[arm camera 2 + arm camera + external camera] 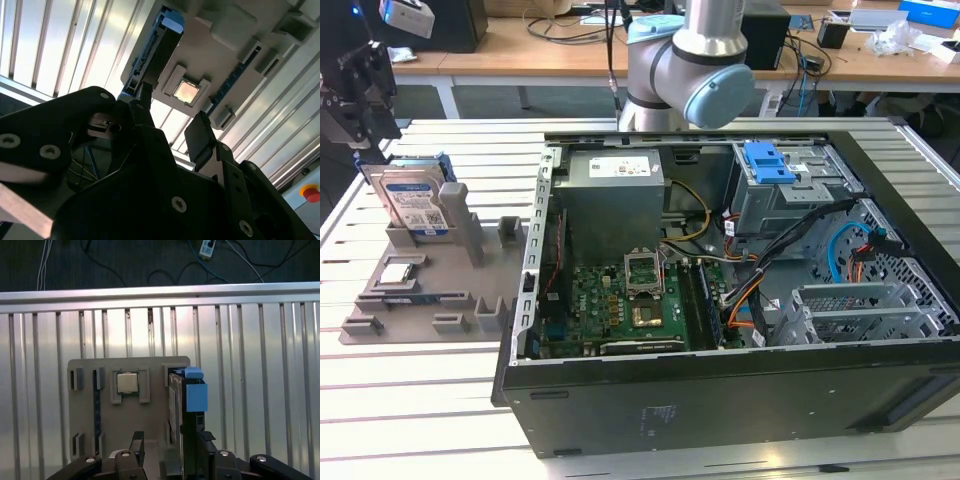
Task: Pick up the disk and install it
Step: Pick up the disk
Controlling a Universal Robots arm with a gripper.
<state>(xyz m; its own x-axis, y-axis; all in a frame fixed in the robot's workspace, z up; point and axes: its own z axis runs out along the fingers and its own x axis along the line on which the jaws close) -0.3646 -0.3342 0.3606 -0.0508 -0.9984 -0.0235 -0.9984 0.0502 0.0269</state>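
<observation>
The disk [416,196] stands on its edge in a slot of the grey holder plate [470,275], at the exterior view's left. Its white-and-blue label faces the camera and blue rails run along its edges. My gripper [362,115] hangs just above it, open and empty. In the first wrist view the disk [189,400] is seen edge on, in line with the gap between my two black fingers [137,442]. The second wrist view shows the disk [156,47] beyond my spread fingertips [199,134].
A small square silver chip [127,383] sits in a pocket of the holder plate. The open computer case [720,300] lies to the exterior view's right, with a blue bracket [768,160] at its drive bay. Everything rests on a slatted metal table [410,400].
</observation>
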